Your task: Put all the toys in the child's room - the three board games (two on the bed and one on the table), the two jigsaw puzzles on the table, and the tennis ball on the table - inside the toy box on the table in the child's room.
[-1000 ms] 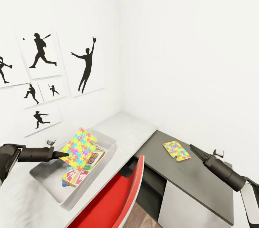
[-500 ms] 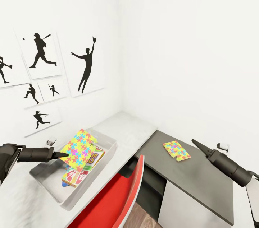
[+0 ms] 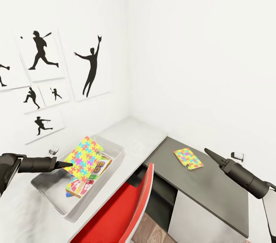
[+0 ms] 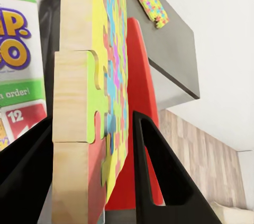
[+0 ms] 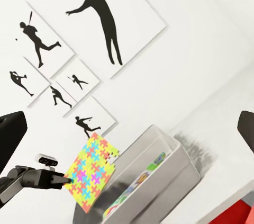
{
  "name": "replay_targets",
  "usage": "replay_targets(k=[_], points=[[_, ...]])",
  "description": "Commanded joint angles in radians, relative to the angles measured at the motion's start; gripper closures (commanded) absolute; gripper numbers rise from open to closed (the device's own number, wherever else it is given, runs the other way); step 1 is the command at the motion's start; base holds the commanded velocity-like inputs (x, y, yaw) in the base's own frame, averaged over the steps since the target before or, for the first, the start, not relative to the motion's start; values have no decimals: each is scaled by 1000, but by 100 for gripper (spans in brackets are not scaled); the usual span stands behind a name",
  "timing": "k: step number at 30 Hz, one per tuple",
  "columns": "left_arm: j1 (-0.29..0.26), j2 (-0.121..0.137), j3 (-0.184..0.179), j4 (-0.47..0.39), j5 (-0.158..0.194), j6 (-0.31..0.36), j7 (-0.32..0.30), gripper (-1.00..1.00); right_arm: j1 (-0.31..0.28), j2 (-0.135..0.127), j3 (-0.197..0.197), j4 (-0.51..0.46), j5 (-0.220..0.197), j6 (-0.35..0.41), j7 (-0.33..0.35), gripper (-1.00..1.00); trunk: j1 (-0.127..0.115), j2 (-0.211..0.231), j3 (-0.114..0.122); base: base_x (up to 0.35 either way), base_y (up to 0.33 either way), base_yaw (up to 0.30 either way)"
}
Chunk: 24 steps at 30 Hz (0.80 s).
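Note:
My left gripper (image 3: 66, 165) is shut on the edge of a jigsaw puzzle (image 3: 84, 157), a multicoloured square held tilted above the grey toy box (image 3: 117, 150). In the left wrist view its black fingers (image 4: 159, 171) clamp the puzzle (image 4: 79, 91) from both sides. A SKIP-BO board game (image 3: 100, 166) lies inside the box under the puzzle. A second jigsaw puzzle (image 3: 188, 159) lies flat on the dark part of the table (image 3: 214, 193). To its right my right gripper (image 3: 209, 152) hovers open and empty, with its fingers (image 5: 11, 136) spread wide.
A red chair back (image 3: 126, 208) stands close to the table between the toy box and the dark desk section. The pale tabletop (image 3: 134, 136) runs into the corner of the white walls. Black sports silhouettes (image 3: 90, 69) hang above the toy box.
The right arm has drawn back to the right, away from the second puzzle. The camera has shifted a little. The left gripper still holds its puzzle over the box.

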Motion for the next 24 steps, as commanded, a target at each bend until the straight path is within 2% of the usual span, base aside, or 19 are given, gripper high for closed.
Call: replay_targets(k=[1,24], points=[[-1,-1,4,-1,-10,10,-8,100,-1,0,-1,0,-3,6,1,-100,1,-2,-4,0,0,0],[-2,2,9,-1,-9,7,-8,100,-1,1,0,5,1,0,3,-100,1,-2,-41,0,0,0]])
